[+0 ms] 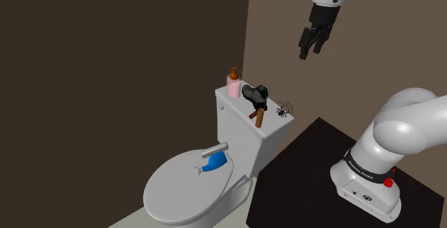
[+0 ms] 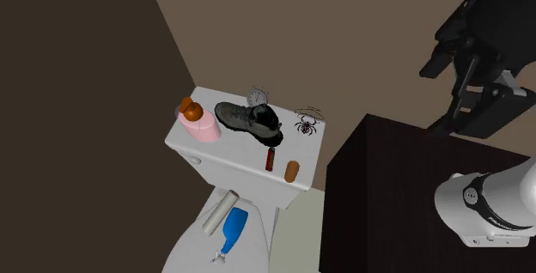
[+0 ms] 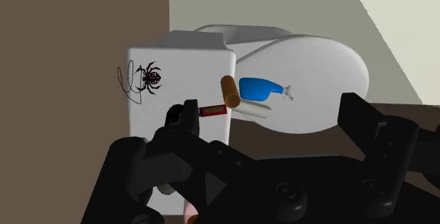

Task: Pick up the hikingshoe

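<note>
A dark grey hiking shoe lies on its sole on the lid of the white toilet tank, between a pink soap bottle and a black spider figure. From above in the second exterior view, the shoe points its toe toward the pink bottle. My black gripper hangs open and holds nothing, high in the air, above the tank and off toward the shoulder view's right. In the second exterior view the gripper is over the dark stand. Seen from the wrist, the fingers stand wide apart above the tank.
On the tank lid are a pink soap bottle, a spider figure, a small clock, a red stick and a brown cylinder. A blue item and a grey tube lie on the toilet lid. A brown wall rises behind the tank.
</note>
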You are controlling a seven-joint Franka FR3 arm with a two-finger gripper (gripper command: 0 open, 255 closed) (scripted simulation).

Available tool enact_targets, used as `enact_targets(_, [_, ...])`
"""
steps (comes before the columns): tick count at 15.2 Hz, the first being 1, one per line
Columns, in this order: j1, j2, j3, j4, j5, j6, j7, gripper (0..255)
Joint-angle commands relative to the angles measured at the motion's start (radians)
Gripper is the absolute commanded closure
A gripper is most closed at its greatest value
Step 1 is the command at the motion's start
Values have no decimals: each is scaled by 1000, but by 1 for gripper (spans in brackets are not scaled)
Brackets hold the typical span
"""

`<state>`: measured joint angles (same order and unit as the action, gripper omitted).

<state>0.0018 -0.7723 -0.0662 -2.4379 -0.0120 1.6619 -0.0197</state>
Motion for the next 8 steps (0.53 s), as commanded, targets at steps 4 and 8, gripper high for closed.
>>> enact_targets(4, [-6,101,-6,-1,-9,91,5,0])
enact_targets(8, [-14,246,-15,17,-19,205,13,0])
